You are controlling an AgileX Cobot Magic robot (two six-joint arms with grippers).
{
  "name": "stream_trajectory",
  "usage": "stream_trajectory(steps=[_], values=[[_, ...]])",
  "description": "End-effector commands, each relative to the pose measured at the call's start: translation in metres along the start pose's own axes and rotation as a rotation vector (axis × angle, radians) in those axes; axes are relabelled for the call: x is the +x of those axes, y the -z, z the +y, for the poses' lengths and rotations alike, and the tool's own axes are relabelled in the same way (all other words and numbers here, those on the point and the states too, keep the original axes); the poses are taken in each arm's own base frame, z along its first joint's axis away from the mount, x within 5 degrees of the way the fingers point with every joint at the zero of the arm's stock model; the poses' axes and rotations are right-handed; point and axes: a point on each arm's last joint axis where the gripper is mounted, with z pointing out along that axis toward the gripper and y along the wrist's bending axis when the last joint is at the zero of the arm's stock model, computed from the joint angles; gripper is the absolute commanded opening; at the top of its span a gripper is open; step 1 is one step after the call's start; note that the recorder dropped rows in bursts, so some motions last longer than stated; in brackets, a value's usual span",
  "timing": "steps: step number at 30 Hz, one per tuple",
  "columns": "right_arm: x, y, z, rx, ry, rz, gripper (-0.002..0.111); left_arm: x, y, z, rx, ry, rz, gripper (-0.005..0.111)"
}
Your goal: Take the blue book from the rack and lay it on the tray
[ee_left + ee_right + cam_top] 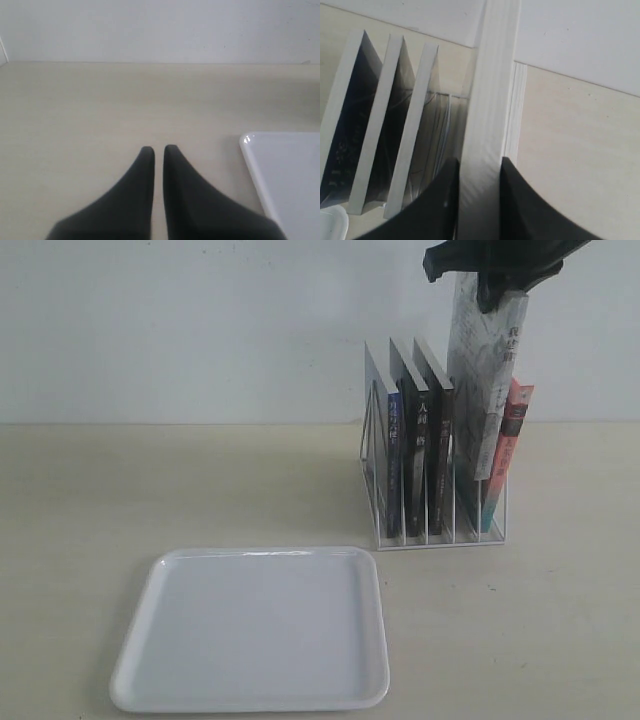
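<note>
Right gripper [498,288]: clenched on the top edge of a grey book [480,380], fingers pressed against both faces. That book stands upright and higher than its neighbours, its lower end in the rack [437,543] beside a red book [515,425].
Left gripper [159,150]: fingers drawn almost together with only a thin slit between them, holding nothing, above bare table [120,490] near a tray [250,635] corner.
Blue book [393,475]: upright in the rack's leftmost slot, next to two black books [418,460], not gripped.
Tray: flat on the table, in front of the rack and to its left, apart from it.
Surroundings: pale tabletop, plain white wall [200,330] behind. Open table lies left of the rack and all round the tray.
</note>
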Motion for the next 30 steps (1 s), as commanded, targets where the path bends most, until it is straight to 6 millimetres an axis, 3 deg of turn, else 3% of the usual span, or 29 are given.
stream_trajectory(steps=[1,11,23,30], values=[[-0.006,0.011,-0.004,0.012,0.007,-0.075,0.000,0.001,0.000,0.000,0.008,-0.006,-0.004,0.006],[-0.007,0.004,-0.002,0.009,0.009,-0.073,0.000,0.001,0.000,0.000,0.008,-0.006,-0.004,0.006],[0.002,-0.059,0.012,-0.014,0.008,0.042,0.000,0.001,0.000,0.000,0.008,-0.006,-0.004,0.006],[-0.001,-0.066,0.014,-0.017,-0.007,0.006,0.000,0.001,0.000,0.000,0.008,-0.006,-0.004,0.006]])
